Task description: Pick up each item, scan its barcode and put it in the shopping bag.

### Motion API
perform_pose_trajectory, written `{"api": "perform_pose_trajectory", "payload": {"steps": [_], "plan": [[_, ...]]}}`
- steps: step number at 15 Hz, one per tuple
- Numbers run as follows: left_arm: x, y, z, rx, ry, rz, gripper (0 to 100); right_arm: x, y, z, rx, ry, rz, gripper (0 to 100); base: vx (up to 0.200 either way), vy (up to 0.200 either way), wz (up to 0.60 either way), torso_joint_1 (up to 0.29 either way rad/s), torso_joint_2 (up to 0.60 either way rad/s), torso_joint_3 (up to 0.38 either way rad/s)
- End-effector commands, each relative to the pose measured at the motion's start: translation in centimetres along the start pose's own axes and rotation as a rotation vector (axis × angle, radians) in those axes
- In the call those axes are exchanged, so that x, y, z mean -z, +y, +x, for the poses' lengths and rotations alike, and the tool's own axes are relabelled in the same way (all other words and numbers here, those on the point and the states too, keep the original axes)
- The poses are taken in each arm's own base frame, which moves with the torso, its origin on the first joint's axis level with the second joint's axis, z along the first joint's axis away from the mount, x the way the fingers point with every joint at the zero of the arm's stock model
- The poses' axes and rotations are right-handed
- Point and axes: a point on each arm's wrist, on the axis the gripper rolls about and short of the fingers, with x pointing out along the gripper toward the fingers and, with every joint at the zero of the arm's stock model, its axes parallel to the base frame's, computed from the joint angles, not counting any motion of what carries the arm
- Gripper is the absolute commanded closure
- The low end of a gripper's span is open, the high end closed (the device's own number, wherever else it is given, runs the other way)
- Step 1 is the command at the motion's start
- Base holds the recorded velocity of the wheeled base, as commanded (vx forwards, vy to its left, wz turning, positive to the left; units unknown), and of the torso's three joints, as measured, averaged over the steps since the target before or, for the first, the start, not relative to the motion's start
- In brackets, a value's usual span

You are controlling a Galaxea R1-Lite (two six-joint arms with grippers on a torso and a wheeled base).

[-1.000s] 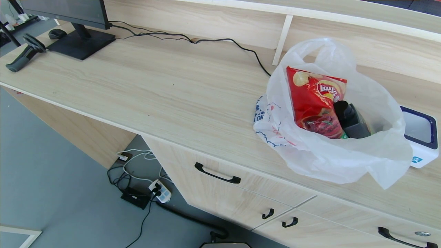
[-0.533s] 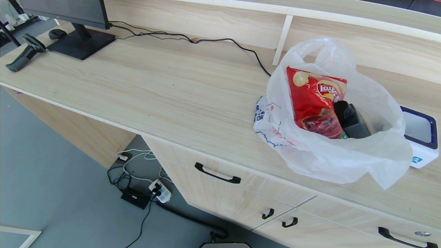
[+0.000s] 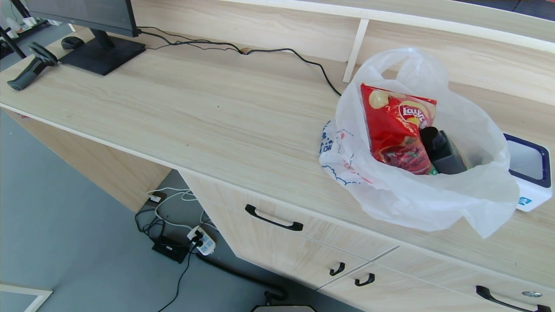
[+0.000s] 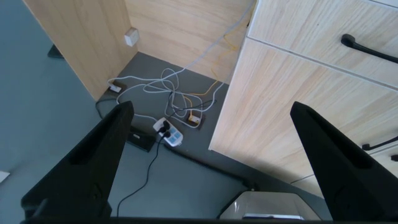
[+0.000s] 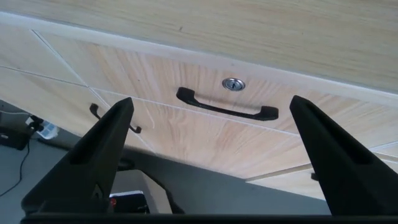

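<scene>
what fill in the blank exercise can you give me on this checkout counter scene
1. The thin white plastic shopping bag holds a shiny crisp packet coloured ____.
2. The white box with a dark blue rim sits on the bag's ____ side, by the robot's own sides.
3. The black cable runs over the light wooden counter towards the ____ on its flat black stand.
4. The left gripper and right gripper are both ____, nothing between the fingers.
Missing words: red; right; monitor; open.

A shop checkout is indicated by a wooden counter [image 3: 195,112] carrying a monitor [image 3: 82,11], a handheld scanner [image 3: 32,65] and a filled shopping bag [image 3: 416,203]; a keyed drawer [image 5: 205,137] is seen beyond the right gripper's [image 5: 211,102] spread jaws.
</scene>
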Motion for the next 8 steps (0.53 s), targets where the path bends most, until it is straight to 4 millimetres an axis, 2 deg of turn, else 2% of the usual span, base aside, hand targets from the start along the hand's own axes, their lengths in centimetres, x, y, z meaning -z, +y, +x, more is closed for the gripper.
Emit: {"api": "perform_pose_trajectory", "payload": {"steps": [1, 8], "plan": [[-0.01, 0.00, 0.01, 0.000, 0.001, -0.001, 0, -0.03, 0.00, 0.02, 0.000, 0.002, -0.001, 0, 0.000, 0.000, 0.00, 0.000, 0.00, 0.000], [-0.01, 0.00, 0.01, 0.000, 0.001, -0.001, 0, 0.01, 0.00, 0.03, 0.000, 0.004, -0.001, 0, 0.000, 0.000, 0.00, 0.000, 0.00, 0.000]]}}
